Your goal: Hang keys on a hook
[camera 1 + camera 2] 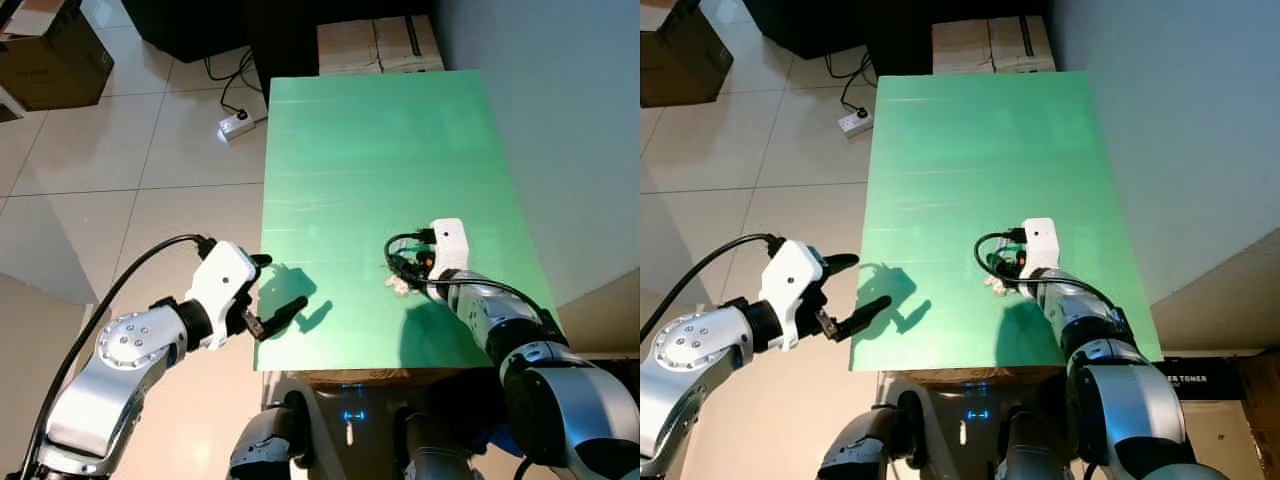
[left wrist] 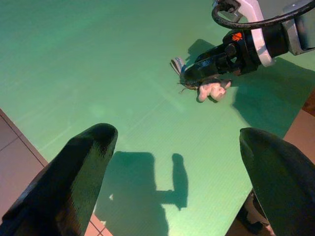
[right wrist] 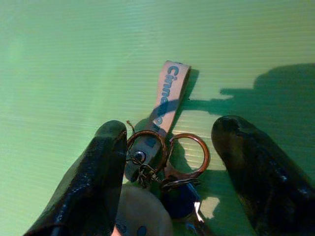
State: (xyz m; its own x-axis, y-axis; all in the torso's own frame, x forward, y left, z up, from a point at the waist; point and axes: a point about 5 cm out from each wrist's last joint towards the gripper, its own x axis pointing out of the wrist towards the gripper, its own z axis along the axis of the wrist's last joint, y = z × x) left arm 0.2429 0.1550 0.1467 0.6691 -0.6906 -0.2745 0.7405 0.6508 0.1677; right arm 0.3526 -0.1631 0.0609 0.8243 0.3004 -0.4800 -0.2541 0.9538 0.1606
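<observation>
Now the right tool (image 3: pixel 165 162) straddles the keys (image 3: pixel 165 157) in the near middle of the table (image 1: pixel 370 150), fingers spread for a grasp; the left tool (image 1: pixel 270 295) idles, spread, at the near-left edge.

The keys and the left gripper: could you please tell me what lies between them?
Nothing but bare green table; the left wrist view shows it between the left gripper and the keys.

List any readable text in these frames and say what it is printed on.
"Cinna", cut off below by shadow and rings: on the fabric strap of the keys between the right tool fingers.
"R TONER": on a dark box on the floor; other words unreadable.
</observation>
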